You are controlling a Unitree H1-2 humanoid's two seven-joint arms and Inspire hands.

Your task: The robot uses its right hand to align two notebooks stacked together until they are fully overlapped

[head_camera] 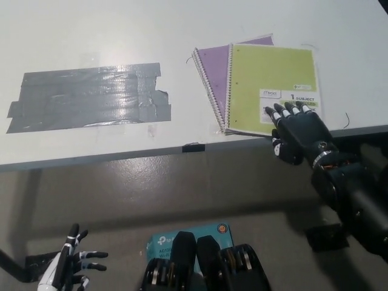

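Observation:
A lime-green spiral notebook (273, 85) lies on top of a purple spiral notebook (213, 66) near the table's front right edge. The green one sits almost square to the edge; the purple one is skewed and sticks out to the left and at the top. My black right hand (295, 128) lies flat with fingers spread, its fingertips (285, 111) on the green cover's lower right part by the printed label. My white left hand (65, 270) hangs low at the bottom left, fingers spread, holding nothing.
A wide patch of grey tape (88, 97) covers the white table (121, 30) at the left. A small dark clip (193, 147) sits on the table's front edge. Below, on the floor, lies a teal box (182, 236).

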